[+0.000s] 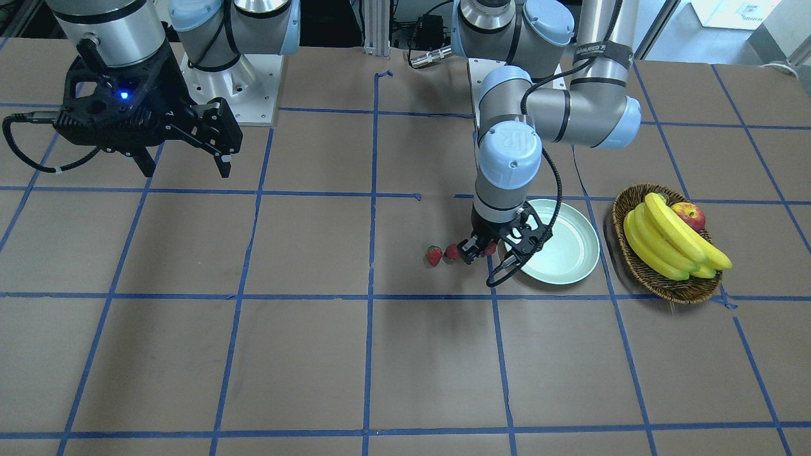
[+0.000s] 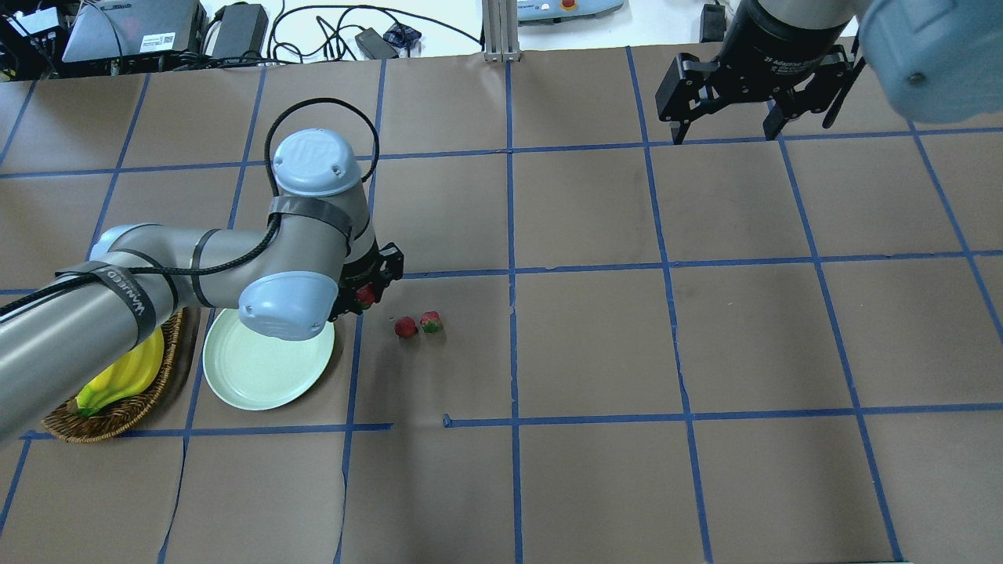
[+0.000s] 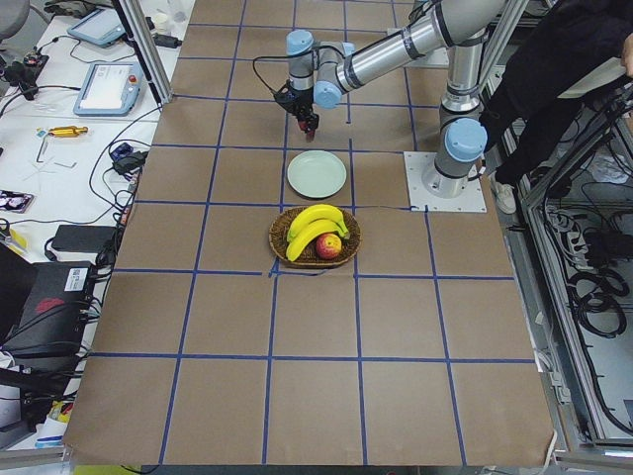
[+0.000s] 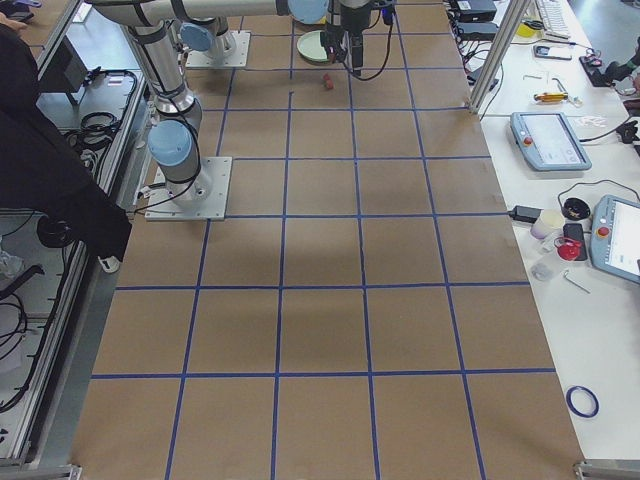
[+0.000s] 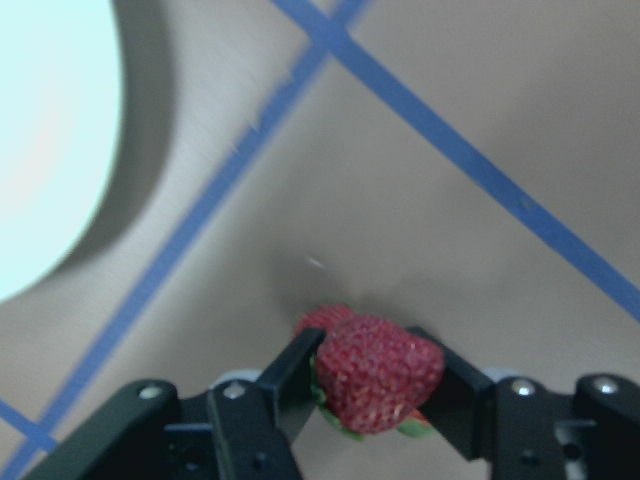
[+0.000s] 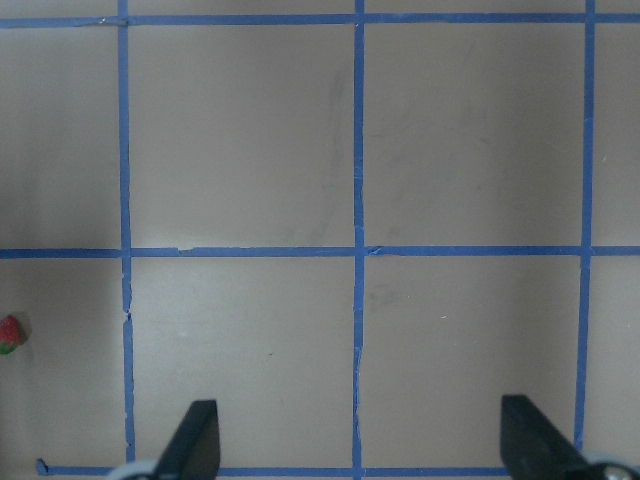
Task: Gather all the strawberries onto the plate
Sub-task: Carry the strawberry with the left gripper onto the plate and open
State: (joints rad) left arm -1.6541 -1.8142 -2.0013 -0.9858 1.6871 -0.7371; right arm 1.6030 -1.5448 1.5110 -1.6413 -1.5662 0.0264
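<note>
My left gripper (image 5: 375, 385) is shut on one strawberry (image 5: 378, 385), low over the brown paper and just beside the rim of the pale mint plate (image 5: 40, 150). From above, the held strawberry (image 2: 364, 295) shows red under the left gripper (image 2: 368, 291), right of the plate (image 2: 266, 368), which has nothing on it. Two more strawberries (image 2: 405, 327) (image 2: 430, 321) lie side by side on the table further right. My right gripper (image 2: 725, 125) hangs open and high at the far right, with nothing between its fingers (image 6: 195, 440).
A wicker basket (image 1: 633, 266) with bananas (image 1: 671, 244) and an apple (image 1: 689, 214) stands beside the plate, on the side away from the strawberries. Blue tape lines grid the brown table. A person stands by the robot's base in the side views.
</note>
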